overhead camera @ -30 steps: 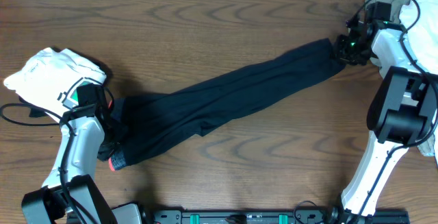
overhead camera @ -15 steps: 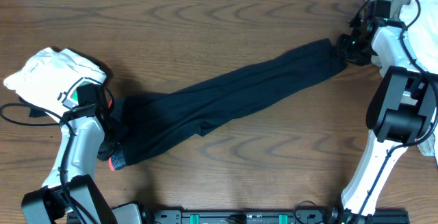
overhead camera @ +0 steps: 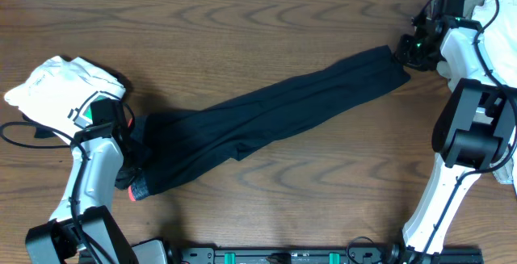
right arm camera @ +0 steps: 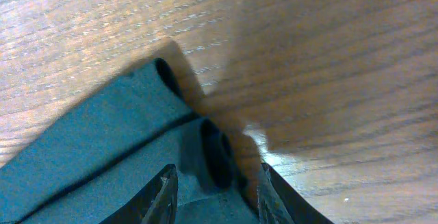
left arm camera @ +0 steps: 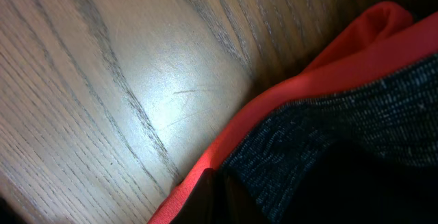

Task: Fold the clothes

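Left end effector (overhead camera: 134, 157) sits at the near-left of the counter (overhead camera: 266, 14), pressed low onto the waist end of the trousers (overhead camera: 266, 115). Its jaws are fully closed, with the bunched cloth gathered in where they meet. In its wrist view the grey waistband (left arm camera: 328, 135) and its red-orange edge (left arm camera: 274, 107) fill the right half of the picture, lying against bare wood grain. The fingers themselves are lost in the dark fabric at the bottom. Just behind and to the left of that arm lies a crumpled white shirt (overhead camera: 56, 94) showing a green print, resting on the counter and touching the arm's wrist. From the waist, the dark trousers stretch flat in one long diagonal band across the middle of the counter. They rise from near-left to far-right, with both legs laid together and a few soft creases near the hips. At the far-right end the leg cuffs (right arm camera: 205, 145) lie on the wood. The right end effector (right arm camera: 217, 195) stands over them with its jaws partly parted, one finger (right arm camera: 164, 193) either side of the cuff, and nothing is pinched between them. Behind that arm, at the counter's right edge, lies a heap of garments (overhead camera: 494, 6), pale and partly cut off by the frame.
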